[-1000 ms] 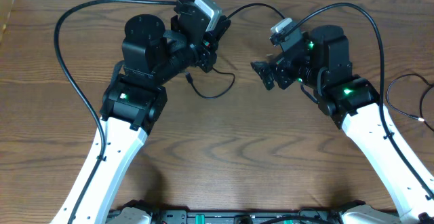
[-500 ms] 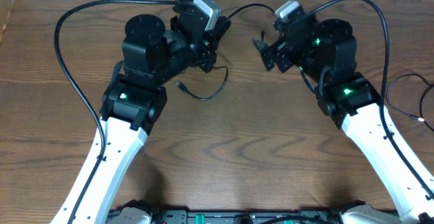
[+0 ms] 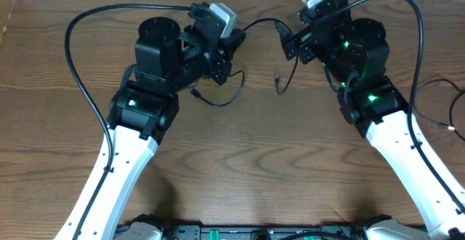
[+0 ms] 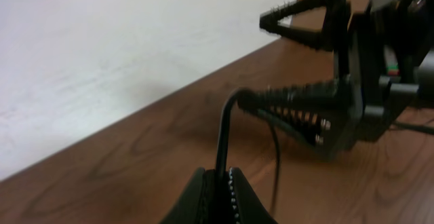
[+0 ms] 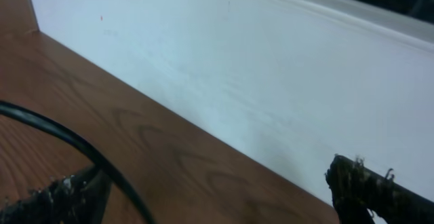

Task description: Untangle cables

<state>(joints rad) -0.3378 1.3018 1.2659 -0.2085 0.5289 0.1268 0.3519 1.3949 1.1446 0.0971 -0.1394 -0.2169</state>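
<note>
A thin black cable (image 3: 260, 23) runs from my left gripper (image 3: 232, 45) across to my right gripper (image 3: 288, 42) near the table's far edge. One end hangs down to a small plug (image 3: 277, 87). The other part loops below the left gripper to a second plug (image 3: 195, 92). In the left wrist view my left gripper (image 4: 222, 182) is shut on the cable (image 4: 223, 132). The cable bends over the lower finger of the right gripper (image 4: 298, 61), which is open. In the right wrist view the cable (image 5: 74, 144) crosses the left finger of the open right gripper (image 5: 210, 200).
Thick black arm cables (image 3: 76, 73) arc over both arms. Another thin black cord (image 3: 420, 98) with a light plug end (image 3: 452, 127) lies at the table's right edge. A white wall (image 5: 237, 68) borders the far edge of the table.
My right gripper has moved toward the far edge and up. One plug end now hangs right of the left gripper. The left arm barely moved.
</note>
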